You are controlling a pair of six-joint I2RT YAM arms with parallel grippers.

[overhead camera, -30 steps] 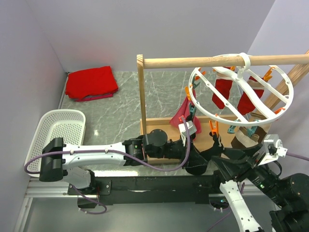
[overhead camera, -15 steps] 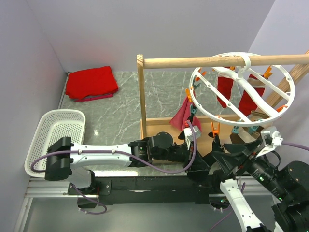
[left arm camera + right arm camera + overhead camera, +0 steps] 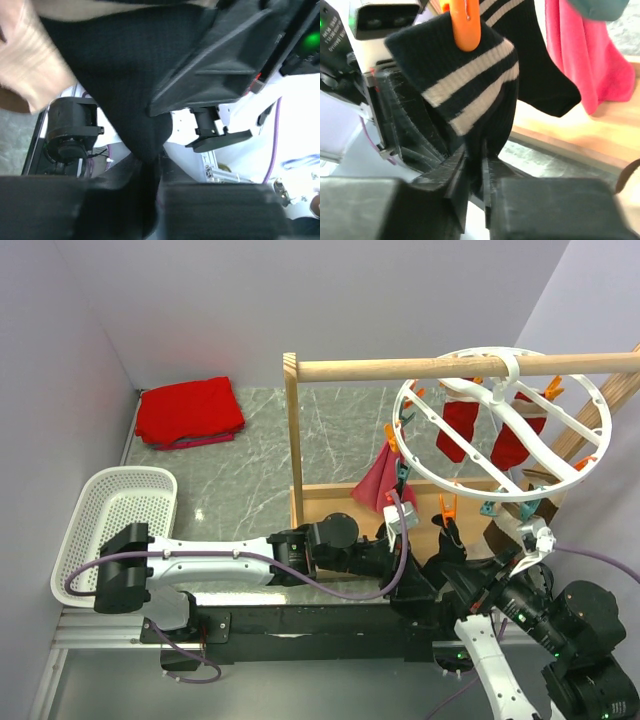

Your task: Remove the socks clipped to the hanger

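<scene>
- Step in hand: taking a black sock off the near side of the hanger (image 3: 497, 393). Both of my arms are under the ring's front edge.
- The hanger hangs by its hook from the wooden rail (image 3: 400, 370). It carries two red socks (image 3: 458, 430) at the far side and a pink sock (image 3: 585, 55) on the left rim. The black ones hang nearest me.
- My right gripper (image 3: 476, 165) is closed to a narrow slit on the lower end of the striped black sock (image 3: 465, 95). The cloth runs straight down between the fingers.
- The sock's cuff is clamped in an orange peg (image 3: 465, 22), so the sock is not free yet.
- My left gripper (image 3: 150, 170) is almost fully closed, pinching a tapering fold of black fabric (image 3: 125, 75).
- I cannot tell whether this fold is the same striped sock or the second black sock (image 3: 540, 75) behind it.
- Next move, as I judge it: a steady pull down and towards me with the right arm, so the cuff slips out of the peg.
- The ring hangs loose, so it may tilt or swing with the pull. A short, firm tug should suit better than a long drag.
- Risk: the fabric may slide out of my fingers before the peg lets go.
- Once free, the white basket (image 3: 120, 520) on the left looks the likely place to drop it.
</scene>
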